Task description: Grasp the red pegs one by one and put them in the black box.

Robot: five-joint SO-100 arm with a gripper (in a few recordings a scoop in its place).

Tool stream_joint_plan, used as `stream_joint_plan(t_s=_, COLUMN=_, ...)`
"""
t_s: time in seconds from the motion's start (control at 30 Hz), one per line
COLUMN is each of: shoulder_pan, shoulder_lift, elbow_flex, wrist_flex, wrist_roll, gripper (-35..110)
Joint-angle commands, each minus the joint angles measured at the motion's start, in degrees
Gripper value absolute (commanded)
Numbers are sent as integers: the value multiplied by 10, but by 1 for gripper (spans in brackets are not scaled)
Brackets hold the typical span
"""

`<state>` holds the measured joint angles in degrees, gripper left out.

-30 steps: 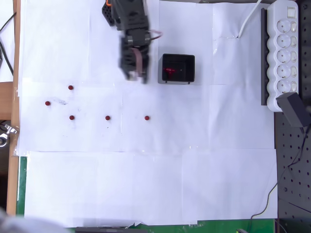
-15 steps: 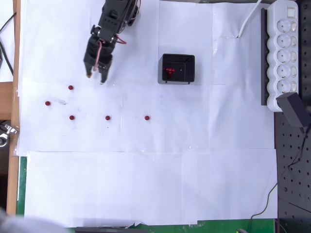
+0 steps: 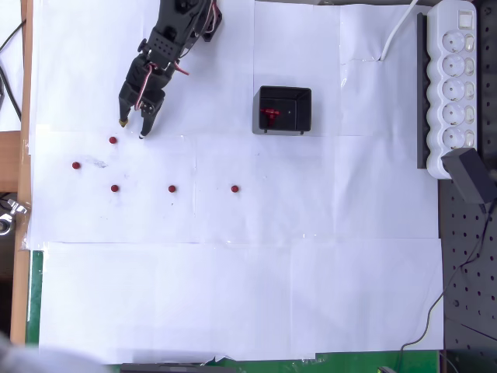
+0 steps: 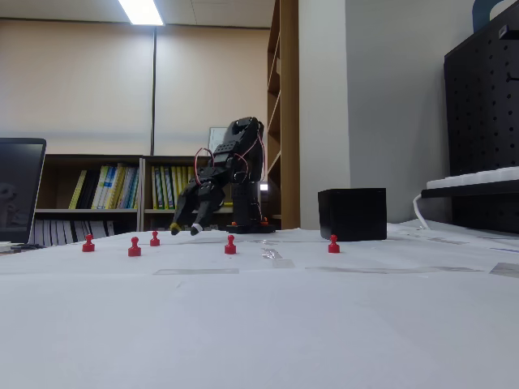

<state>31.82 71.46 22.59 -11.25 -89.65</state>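
Upper left of the overhead view, the gripper (image 3: 131,130) hangs with fingers parted, apparently empty, beside one of five red pegs (image 3: 113,141); black box (image 3: 285,109) upper centre holds something red.

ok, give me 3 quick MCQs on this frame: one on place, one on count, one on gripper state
1. In the overhead view, the gripper is nearest which red peg?
A. the top-left one
B. the rightmost one
C. one inside the black box

2. How many red pegs lie on the white paper?
A. three
B. five
C. eight

3. What state is the gripper in?
A. shut on a peg
B. open, empty
C. resting in the box

Key: 1 A, the fingertips hang just up and right of that peg. 2 B, five dots show on the paper, also in the fixed view. 3 B, a gap shows between the fingers, with nothing in it.
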Motion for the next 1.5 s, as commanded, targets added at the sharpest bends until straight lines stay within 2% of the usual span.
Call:
stream_joint_plan(t_s=0.0, shoulder_pan=7, shoulder_lift=30, elbow_flex=11, wrist_flex=-62, wrist_roll=-13, gripper=18)
stream_joint_plan(t_s=0.33, shoulder_pan=14, shoulder_lift=110, elbow_flex=17, wrist_flex=-169, wrist_roll=-21, gripper=18)
stream_joint_plan(t_s=0.7, shoulder_pan=22, shoulder_lift=186, elbow_flex=66, wrist_flex=-169, wrist_roll=-18, gripper=18)
stream_joint_plan(t_s=1.47, shoulder_pan=40, shoulder_lift=232, elbow_flex=108, wrist_flex=-190, wrist_roll=-14, gripper=18)
